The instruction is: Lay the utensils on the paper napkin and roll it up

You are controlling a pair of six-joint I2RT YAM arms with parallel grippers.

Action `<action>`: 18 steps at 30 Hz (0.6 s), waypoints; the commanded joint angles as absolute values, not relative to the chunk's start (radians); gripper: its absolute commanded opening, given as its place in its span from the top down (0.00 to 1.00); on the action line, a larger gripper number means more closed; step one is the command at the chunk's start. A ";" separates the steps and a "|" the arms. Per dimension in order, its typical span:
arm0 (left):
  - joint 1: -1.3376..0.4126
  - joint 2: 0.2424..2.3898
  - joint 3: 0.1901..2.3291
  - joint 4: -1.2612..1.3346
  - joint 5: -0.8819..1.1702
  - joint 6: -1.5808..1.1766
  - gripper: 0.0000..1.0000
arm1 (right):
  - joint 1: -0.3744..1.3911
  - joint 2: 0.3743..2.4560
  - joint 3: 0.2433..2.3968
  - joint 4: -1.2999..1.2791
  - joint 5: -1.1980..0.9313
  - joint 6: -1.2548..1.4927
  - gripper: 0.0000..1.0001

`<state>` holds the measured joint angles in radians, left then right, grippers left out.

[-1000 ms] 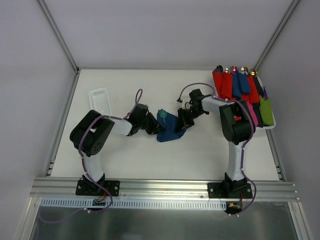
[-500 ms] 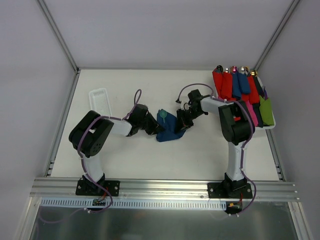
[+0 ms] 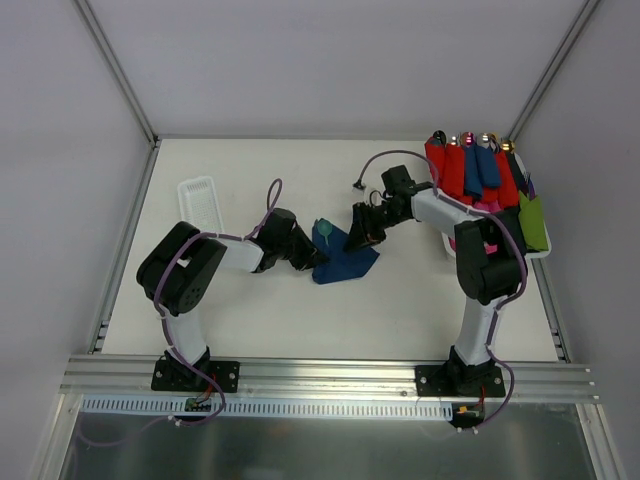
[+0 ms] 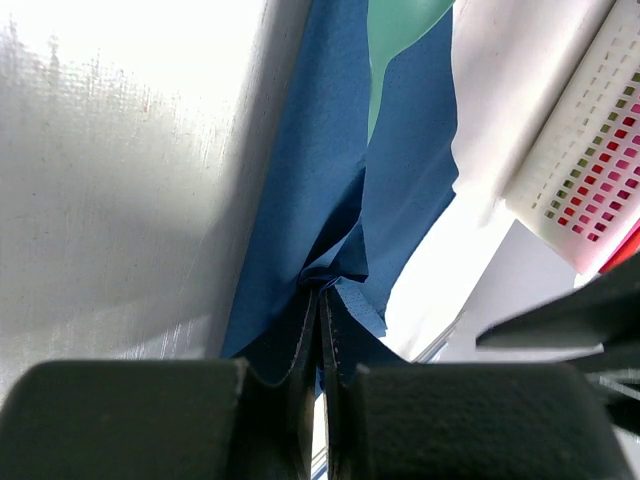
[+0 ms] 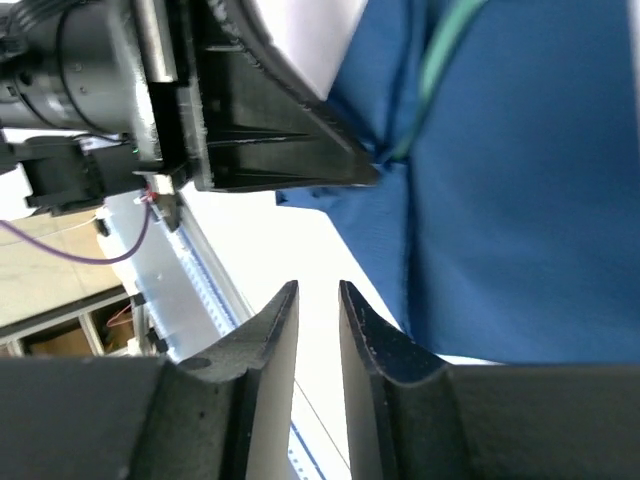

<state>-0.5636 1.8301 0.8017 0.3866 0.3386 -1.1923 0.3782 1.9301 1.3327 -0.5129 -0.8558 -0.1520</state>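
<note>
The paper napkin lies loosely folded at the table's middle, navy blue, with a teal utensil tip poking out at its far end. My left gripper is shut on the napkin's left edge; in the left wrist view the jaws pinch a gathered fold of napkin below the teal utensil. My right gripper hovers over the napkin's right side, open. In the right wrist view its gripper holds nothing, with the napkin beyond and the left gripper facing it.
A white tray at the back right carries several rolled bundles in red, blue, pink and green. A small white basket sits at the back left. Purple cables loop above both wrists.
My right gripper has opened, let go of the napkin's right edge and drawn up. The left gripper stays shut on the napkin.
</note>
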 commanded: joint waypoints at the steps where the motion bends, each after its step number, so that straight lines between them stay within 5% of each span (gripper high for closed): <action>1: -0.569 1.810 0.793 0.311 0.296 -1.186 1.00 | 0.405 1.917 1.287 -0.483 -0.925 -0.104 0.75; 18: -0.571 1.775 0.801 0.417 0.342 -1.152 0.98 | 0.437 2.074 1.253 -0.459 -0.790 -0.126 0.80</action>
